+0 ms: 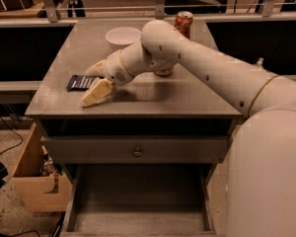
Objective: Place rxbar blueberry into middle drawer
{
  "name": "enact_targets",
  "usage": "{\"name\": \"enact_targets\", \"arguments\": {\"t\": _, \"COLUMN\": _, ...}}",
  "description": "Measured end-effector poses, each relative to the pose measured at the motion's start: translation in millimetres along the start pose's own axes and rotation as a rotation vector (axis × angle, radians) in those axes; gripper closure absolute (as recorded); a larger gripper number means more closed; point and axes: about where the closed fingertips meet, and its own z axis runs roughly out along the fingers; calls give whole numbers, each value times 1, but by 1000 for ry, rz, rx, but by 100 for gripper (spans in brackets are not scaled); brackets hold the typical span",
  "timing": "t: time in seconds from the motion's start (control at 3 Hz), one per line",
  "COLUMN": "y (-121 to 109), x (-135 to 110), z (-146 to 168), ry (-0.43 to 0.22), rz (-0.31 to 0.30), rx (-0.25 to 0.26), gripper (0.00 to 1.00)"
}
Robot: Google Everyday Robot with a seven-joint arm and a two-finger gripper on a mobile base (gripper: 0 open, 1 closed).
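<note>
The rxbar blueberry (81, 82), a flat dark navy wrapper, lies on the left part of the grey cabinet top (187, 95). My gripper (91, 83) reaches in from the right and sits right beside the bar, with one cream finger (95, 93) in front of it and the other (95, 67) behind it. The fingers are spread apart and hold nothing. The middle drawer (140, 216) is pulled out at the bottom of the view, its flat grey floor showing.
A white bowl (123, 37) stands at the back of the top. An orange soda can (183, 22) stands behind my arm, and a second can (164, 72) is mostly hidden under it. The shut drawer front has a brass knob (137, 153). A cardboard box (37, 181) sits on the floor at left.
</note>
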Motion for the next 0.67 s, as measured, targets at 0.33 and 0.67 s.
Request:
{"name": "enact_targets", "arguments": {"t": 0.33, "y": 0, "x": -2, "z": -1, "ry": 0, "rz": 0, "rx": 0, "gripper": 87}}
{"name": "enact_targets", "arguments": {"t": 0.67, "y": 0, "x": -4, "z": -2, "ry": 0, "rz": 0, "rx": 0, "gripper": 100}}
